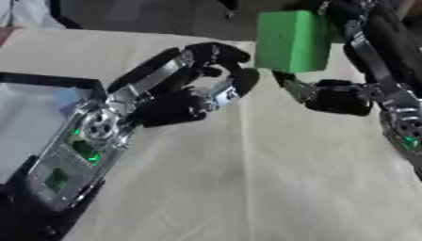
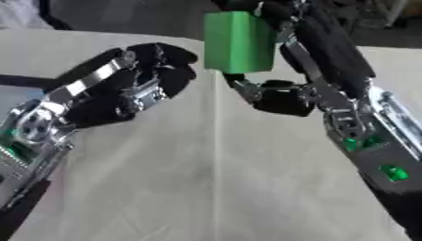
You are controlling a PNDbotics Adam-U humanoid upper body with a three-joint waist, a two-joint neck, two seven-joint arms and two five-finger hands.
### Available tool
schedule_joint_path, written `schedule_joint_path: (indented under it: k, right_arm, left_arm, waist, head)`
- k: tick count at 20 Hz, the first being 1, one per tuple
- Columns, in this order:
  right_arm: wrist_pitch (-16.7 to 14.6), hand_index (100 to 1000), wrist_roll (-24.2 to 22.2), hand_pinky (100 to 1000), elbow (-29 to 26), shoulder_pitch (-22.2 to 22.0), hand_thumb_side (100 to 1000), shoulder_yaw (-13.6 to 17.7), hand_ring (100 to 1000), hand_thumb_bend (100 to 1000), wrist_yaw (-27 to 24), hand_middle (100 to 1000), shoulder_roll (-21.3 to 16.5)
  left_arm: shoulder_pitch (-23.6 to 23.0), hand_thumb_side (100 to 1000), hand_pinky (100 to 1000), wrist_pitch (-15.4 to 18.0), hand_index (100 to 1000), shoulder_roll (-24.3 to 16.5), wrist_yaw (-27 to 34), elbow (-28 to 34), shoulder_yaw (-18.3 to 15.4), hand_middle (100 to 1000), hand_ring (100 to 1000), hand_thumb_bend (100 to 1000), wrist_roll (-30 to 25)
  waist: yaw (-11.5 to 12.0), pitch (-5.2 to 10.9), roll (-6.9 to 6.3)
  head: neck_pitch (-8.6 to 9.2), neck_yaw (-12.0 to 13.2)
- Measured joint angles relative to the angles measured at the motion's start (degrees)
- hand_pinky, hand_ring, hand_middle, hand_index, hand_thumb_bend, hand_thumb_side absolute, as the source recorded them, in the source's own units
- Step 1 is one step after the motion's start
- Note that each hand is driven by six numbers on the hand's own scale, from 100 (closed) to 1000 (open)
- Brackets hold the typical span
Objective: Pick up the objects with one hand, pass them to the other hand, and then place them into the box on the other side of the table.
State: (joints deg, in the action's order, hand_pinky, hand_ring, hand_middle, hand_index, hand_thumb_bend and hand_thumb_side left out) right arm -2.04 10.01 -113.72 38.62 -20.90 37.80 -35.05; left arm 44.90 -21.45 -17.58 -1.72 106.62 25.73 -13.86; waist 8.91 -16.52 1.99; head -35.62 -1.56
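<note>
Nearest, two black-and-silver arms reach in, one from each lower side, with small green lights on their wrists. The tabletop (image 1: 247, 188) is covered by a pale cream cloth with a crease running down its middle. At the left edge sits one box (image 1: 33, 108) with a dark rim and a pale inside. Further in, the left hand (image 1: 194, 89) hovers above the cloth, its fingers curled inward around nothing, just beside the block. The right hand (image 2: 284, 94) grips one green block (image 2: 239, 41) between thumb and fingers, lifted clear of the cloth at the far middle. Beyond the tabletop the room is dark and blurred. No writing can be read anywhere.
</note>
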Motion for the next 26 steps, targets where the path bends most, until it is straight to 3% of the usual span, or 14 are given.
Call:
schedule_joint_path:
  k: [6,10,13,17,26]
  right_arm:
    - [-4.1,542,1.8,912,0.1,-0.9,100,0.0,728,100,5.5,523,1.7]
    - [-4.5,541,3.9,906,0.4,-1.5,100,-0.7,725,100,9.0,523,2.6]
    - [-4.0,541,6.0,901,0.4,-2.0,100,-1.7,722,100,11.6,523,3.4]
    - [-2.2,541,8.7,892,0.4,-3.0,100,-2.7,719,100,14.9,524,4.3]
    - [5.5,536,11.3,858,0.3,-3.4,100,-2.9,701,113,23.0,520,5.6]
  left_arm:
    - [0.5,785,985,-1.6,841,1.5,-4.8,-0.8,0.2,681,1000,474,1.0]
    - [0.5,799,980,-4.1,834,2.5,-7.0,-1.4,0.3,674,1000,482,3.1]
    - [0.8,760,978,-6.4,827,3.0,-8.7,-1.5,0.4,669,1000,471,5.4]
    - [0.5,717,971,-8.9,794,2.4,-10.1,0.2,1.4,626,1000,463,7.9]
    - [-1.2,612,1000,-10.8,796,-1.5,-9.8,6.4,2.6,666,1000,466,10.2]
  waist:
    - [0.0,-0.11,0.11]
    - [0.1,-0.21,0.22]
    - [0.2,-0.36,0.27]
    - [0.1,-0.51,0.29]
    - [0.1,-0.59,0.3]
  head:
    - [0.15,0.4]
    - [0.7,0.7]
    - [1.06,0.8]
    - [1.06,0.9]
    - [1.01,0.2]
